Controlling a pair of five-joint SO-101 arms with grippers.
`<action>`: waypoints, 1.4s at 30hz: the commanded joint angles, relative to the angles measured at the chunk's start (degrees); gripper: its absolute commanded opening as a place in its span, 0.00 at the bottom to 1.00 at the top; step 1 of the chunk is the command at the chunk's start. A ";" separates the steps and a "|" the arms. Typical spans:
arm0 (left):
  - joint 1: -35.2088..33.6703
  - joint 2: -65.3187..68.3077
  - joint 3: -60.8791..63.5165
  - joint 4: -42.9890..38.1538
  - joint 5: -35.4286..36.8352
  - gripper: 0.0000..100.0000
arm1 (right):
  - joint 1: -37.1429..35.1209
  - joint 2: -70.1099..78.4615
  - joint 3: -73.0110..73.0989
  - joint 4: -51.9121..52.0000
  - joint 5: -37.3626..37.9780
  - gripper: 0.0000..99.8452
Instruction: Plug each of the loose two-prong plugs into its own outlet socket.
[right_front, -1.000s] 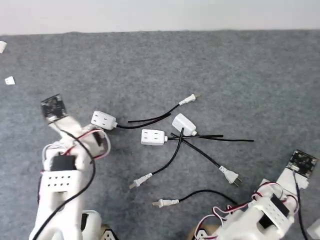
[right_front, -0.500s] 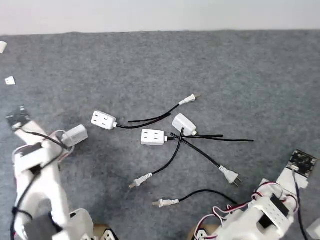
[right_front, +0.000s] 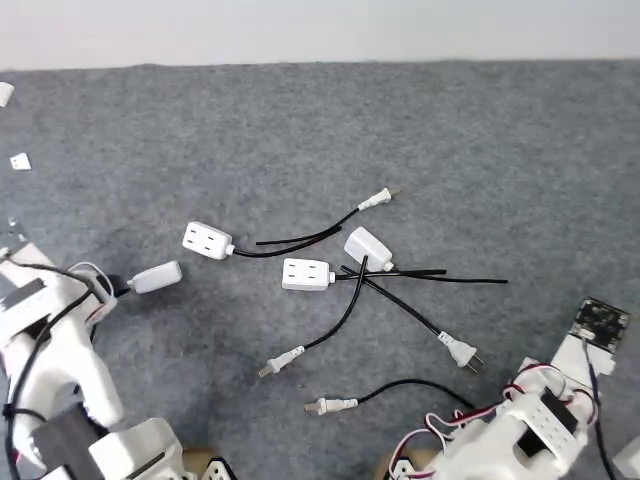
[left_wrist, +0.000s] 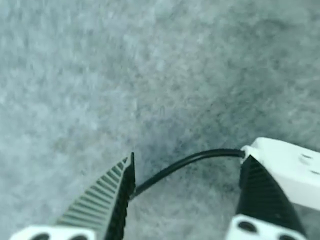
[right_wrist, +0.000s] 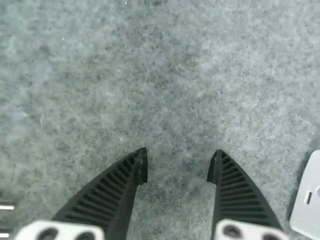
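— Drawn back since a second ago is the left arm (right_front: 60, 340). It was then just beside the left socket block (right_front: 207, 240) and is now seen at the table's left edge, apart from it. A white socket block by the left gripper has also been shifted, and the right arm (right_front: 540, 425) is kept at the near right corner.

— Can any writing be read?

— Marks on the dark board (right_front: 600, 322) at the right wrist are too small to be told.

— And the surface?

— Grey carpet-like cloth (right_front: 480, 140) is spread over the table, bounded at the far side by a pale wall (right_front: 320, 30). Two white scraps (right_front: 19, 161) are seen far left.

— How many of each thing are counted?

— Four white socket blocks are counted: the left one, the middle socket block (right_front: 306, 273), the tilted socket block (right_front: 367, 247) just beside it, and one by the left gripper. Four loose plugs lie on black cords: the far plug (right_front: 377, 200), the right plug (right_front: 460, 350), the lower plug (right_front: 282, 362) and the nearest plug (right_front: 330, 405). None is seated in a socket, and cords are crossed near the middle.

— The grippers?

— The left gripper (left_wrist: 187, 160) is held spread, with nothing pinched. A black cord (left_wrist: 170, 170) and a white block (left_wrist: 290, 167) are seen past its fingers on the carpet. The right gripper (right_wrist: 179, 152) is likewise spread over carpet.
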 joint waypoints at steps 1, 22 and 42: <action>-0.35 -0.18 -5.05 0.79 -4.57 0.32 | -0.66 -0.22 0.00 -1.01 0.62 0.20; 22.07 -26.64 6.81 14.51 -25.49 0.01 | -0.66 -0.04 0.00 -1.10 0.62 0.20; 22.51 12.84 -17.80 8.00 -24.88 0.01 | -0.66 -0.04 0.09 -1.10 0.62 0.20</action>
